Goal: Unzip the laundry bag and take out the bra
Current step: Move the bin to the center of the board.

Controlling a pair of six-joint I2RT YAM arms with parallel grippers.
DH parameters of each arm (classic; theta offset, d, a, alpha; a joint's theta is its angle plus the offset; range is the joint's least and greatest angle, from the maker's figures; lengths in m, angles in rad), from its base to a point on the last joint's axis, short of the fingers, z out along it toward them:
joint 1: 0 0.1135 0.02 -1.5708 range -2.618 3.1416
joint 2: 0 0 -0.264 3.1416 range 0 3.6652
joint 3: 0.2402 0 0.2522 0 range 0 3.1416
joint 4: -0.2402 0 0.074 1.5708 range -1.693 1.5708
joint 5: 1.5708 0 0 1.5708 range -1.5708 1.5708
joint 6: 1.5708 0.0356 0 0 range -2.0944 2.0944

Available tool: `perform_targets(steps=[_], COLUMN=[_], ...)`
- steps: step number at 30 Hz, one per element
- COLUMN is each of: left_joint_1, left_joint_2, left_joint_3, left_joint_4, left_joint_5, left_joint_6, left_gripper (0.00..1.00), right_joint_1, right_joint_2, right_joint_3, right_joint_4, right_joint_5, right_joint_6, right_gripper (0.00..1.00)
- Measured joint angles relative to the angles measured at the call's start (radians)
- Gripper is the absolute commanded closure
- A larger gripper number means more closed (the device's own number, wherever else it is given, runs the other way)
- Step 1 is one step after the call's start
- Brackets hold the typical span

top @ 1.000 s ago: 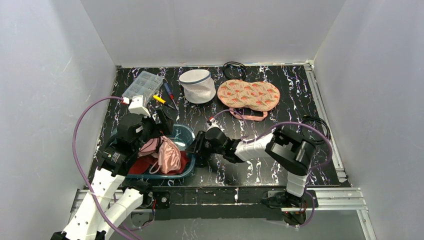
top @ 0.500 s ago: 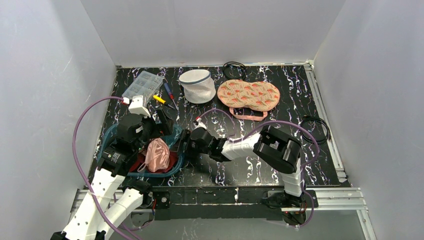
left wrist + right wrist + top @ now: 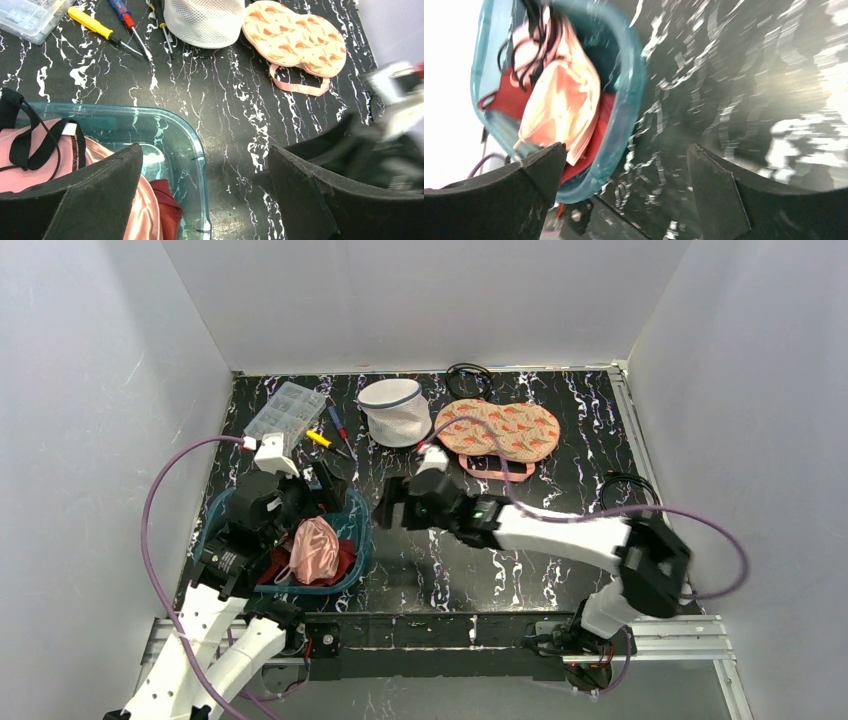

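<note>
The white mesh laundry bag (image 3: 395, 412) (image 3: 205, 22) stands upright at the back of the table, with other things near it. The pink bra (image 3: 315, 550) (image 3: 559, 107), with black straps, lies on red cloth in the teal tub (image 3: 355, 540) (image 3: 197, 155). My left gripper (image 3: 325, 490) (image 3: 204, 152) hangs open over the tub's far right rim, nothing between its fingers. Just right of the tub my right gripper (image 3: 388, 508) (image 3: 625, 150) is open and empty above the tabletop, pointing towards the tub.
A flamingo-print fabric pad (image 3: 497, 430) with a pink strap lies right of the bag. A clear parts box (image 3: 285, 408) and screwdrivers (image 3: 330, 435) sit to the bag's left. Black cables lie at the back (image 3: 468, 375) and right edge (image 3: 630, 490).
The right gripper opened and let go of the tub's right rim, then drew back right and away from it. The tub slid slightly left. The left gripper barely moved.
</note>
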Motion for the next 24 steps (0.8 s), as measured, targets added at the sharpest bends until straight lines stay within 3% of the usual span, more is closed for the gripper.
perform_targets(steps=[6, 8, 12, 17, 21, 24], left_joint_1=[-0.005, -0.005, -0.006, -0.010, -0.030, -0.041], left_joint_2=[-0.014, -0.012, -0.011, -0.011, -0.013, -0.021], left_joint_3=[-0.002, -0.003, -0.005, -0.006, -0.006, -0.006], left_joint_4=[0.015, 0.018, 0.020, 0.020, 0.020, 0.020], left_joint_5=[0.027, 0.040, 0.042, 0.042, 0.037, 0.034], left_joint_6=[0.008, 0.010, 0.009, 0.010, 0.010, 0.010], left_gripper=[0.06, 0.06, 0.06, 0.05, 0.05, 0.05], right_joint_1=[-0.101, -0.258, -0.689, -0.900, -1.006, -1.067], right_joint_2=[-0.418, -0.543, -0.666, -0.562, -0.392, -0.312], right_joint_3=[-0.045, -0.087, -0.253, -0.455, -0.505, -0.505], right_joint_4=[-0.217, -0.248, -0.206, -0.084, 0.061, 0.198], right_joint_5=[0.299, 0.317, 0.279, 0.157, 0.064, 0.013], right_joint_6=[-0.206, -0.231, -0.208, -0.111, -0.053, -0.032], right_gripper=[0.02, 0.06, 0.12, 0.10, 0.02, 0.01])
